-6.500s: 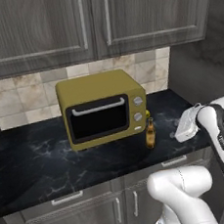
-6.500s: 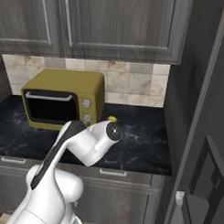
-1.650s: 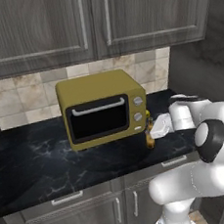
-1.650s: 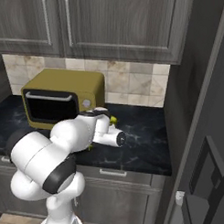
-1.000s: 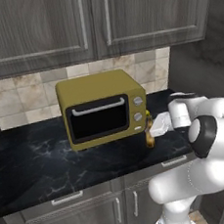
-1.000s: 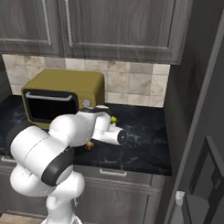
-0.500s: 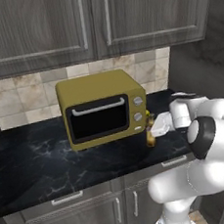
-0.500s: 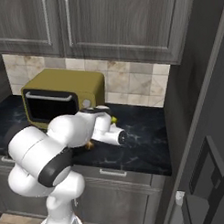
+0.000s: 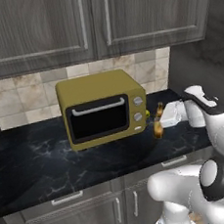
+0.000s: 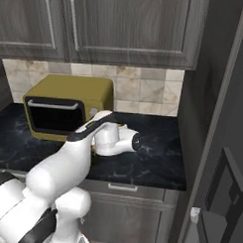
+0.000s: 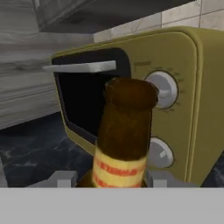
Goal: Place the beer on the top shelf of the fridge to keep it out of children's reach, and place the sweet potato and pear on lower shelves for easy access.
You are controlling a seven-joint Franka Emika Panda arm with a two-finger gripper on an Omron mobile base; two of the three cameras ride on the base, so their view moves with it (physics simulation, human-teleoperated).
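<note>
Beside the toaster oven point(image 9: 103, 108), at its knob side, you have the gripper point(image 9: 160, 120) closed around the beer point(image 9: 158, 123). Your jaws are drawn in against the bottle, one on each side of it. From the hand view, the bottle point(image 11: 124, 135) rises between the two finger tips point(image 11: 65, 178), neck and cap up, with its yellowish label just above them. You can see the oven's door handle point(image 11: 79, 67) and two round knobs point(image 11: 164, 88) right behind the bottle.

From the left base view, the beer stands upright near the oven's front corner on the knob side, on the dark marbled counter point(image 9: 51, 165); whether its base touches the counter or is clear of it cannot be told. Your white wrist runs away from the oven toward the wall at the counter's end.

From the right base view, your arm point(image 10: 100, 134) covers the bottle, reaching across in front of the oven point(image 10: 69, 107). Beyond the counter, away from the oven, the grey fridge point(image 10: 223, 171) stands with its door open.

Dark wood-grain cabinets point(image 9: 94, 22) hang above the oven, with a tiled backsplash point(image 9: 19, 97) behind it.
</note>
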